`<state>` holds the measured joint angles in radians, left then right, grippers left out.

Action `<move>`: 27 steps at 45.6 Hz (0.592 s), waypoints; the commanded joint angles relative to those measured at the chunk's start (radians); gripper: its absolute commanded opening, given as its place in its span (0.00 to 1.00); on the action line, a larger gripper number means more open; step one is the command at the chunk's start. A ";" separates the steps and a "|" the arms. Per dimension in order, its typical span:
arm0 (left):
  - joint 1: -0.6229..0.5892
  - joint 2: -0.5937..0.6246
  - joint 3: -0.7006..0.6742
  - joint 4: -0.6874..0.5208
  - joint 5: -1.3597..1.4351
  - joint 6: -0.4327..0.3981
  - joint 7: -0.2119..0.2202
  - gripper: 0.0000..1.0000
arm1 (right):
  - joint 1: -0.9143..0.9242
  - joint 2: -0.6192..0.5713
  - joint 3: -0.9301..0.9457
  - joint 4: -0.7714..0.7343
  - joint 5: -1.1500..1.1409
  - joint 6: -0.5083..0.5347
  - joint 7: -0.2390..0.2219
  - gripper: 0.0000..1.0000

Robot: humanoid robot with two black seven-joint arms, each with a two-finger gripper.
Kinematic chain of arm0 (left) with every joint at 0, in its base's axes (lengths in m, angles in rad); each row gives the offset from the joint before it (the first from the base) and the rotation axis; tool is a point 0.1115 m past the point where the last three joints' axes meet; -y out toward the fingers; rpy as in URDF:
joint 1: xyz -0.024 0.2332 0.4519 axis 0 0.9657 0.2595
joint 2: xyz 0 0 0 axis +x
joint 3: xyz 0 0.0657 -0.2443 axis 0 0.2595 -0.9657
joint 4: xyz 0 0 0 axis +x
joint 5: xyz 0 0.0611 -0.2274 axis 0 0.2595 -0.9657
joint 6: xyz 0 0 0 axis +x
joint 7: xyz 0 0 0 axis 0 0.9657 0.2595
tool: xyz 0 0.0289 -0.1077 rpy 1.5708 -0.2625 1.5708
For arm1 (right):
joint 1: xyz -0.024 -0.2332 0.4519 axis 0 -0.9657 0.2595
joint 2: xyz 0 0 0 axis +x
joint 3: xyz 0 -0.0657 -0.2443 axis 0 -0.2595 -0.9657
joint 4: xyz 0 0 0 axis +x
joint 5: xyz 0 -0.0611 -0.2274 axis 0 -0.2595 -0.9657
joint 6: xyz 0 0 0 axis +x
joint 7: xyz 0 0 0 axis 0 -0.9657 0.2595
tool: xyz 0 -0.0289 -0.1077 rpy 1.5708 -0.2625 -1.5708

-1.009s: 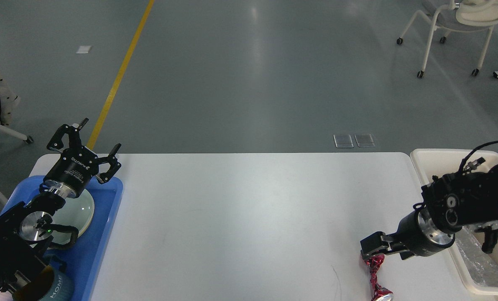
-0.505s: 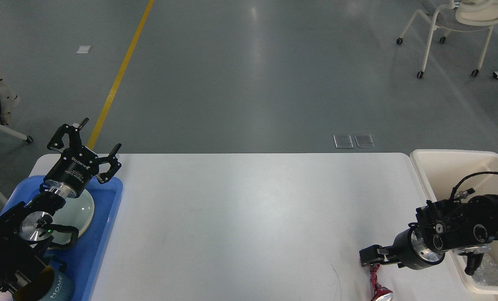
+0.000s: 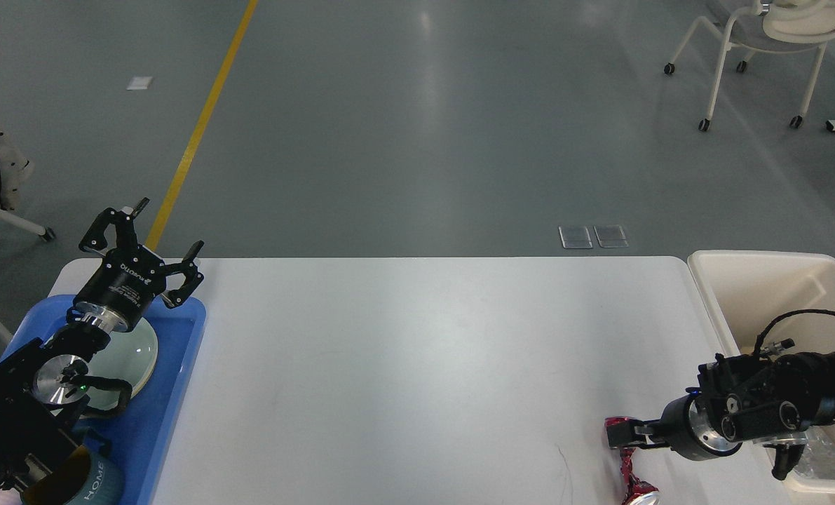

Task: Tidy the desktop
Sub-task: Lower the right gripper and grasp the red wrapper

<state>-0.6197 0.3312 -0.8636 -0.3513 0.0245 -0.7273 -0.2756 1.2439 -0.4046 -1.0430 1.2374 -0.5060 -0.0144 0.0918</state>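
The wide white-grey desktop [image 3: 417, 365] is filling the foreground. The right gripper [image 3: 619, 436] is reaching for a crumpled red foil wrapper [image 3: 629, 471] lying near its front edge. The left gripper [image 3: 152, 247] is hovering, fingers spread, above a blue plastic tray [image 3: 172, 393].

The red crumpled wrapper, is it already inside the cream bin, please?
No, the red crumpled wrapper lies on the desktop, left of the cream bin.
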 commanded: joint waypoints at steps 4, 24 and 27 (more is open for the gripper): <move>0.000 0.000 0.000 0.000 0.000 0.000 -0.001 1.00 | -0.043 0.018 0.000 -0.026 0.000 -0.033 0.002 0.84; 0.000 0.000 0.000 0.000 0.000 0.000 -0.001 1.00 | -0.038 0.013 0.005 -0.019 -0.028 -0.045 0.017 0.00; 0.000 0.000 0.000 0.000 0.000 0.000 0.001 1.00 | -0.018 -0.002 0.006 -0.015 -0.026 -0.042 0.017 0.00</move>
<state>-0.6197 0.3312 -0.8636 -0.3513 0.0245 -0.7270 -0.2748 1.2033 -0.3886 -1.0402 1.2149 -0.5359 -0.0598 0.1082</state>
